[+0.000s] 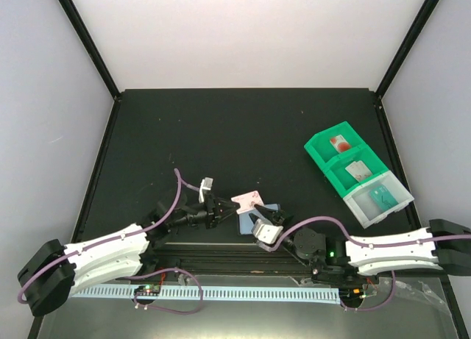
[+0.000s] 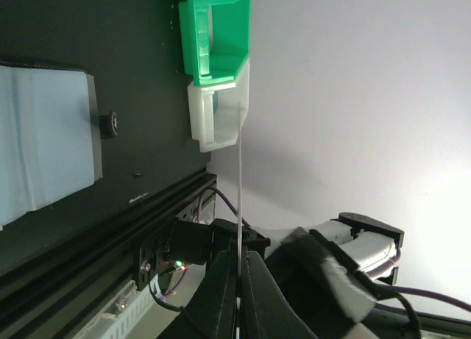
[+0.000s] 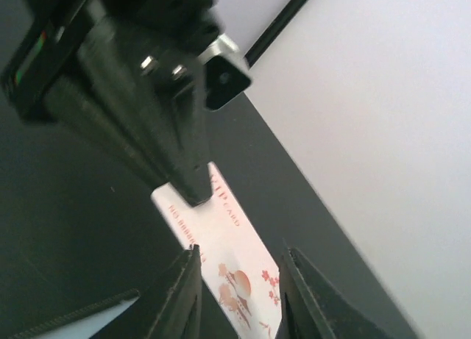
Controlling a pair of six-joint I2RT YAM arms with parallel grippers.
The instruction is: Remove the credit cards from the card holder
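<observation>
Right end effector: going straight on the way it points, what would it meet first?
The pink-printed credit card, which seems to reach between the open fingers of the right end effector; beyond it, the left end effector pinching the card. Depth is unclear.

Matte black table (image 1: pixel 221 126); pale back wall (image 1: pixel 250 30) and side walls meet at black posts (image 1: pixel 87 41); soft, even light; ribbed pale strip (image 1: pixel 243 292) along near edge.

pale pink card (image 3: pixel 234 245) with red blossom print, green tray (image 1: pixel 324 134)
</observation>
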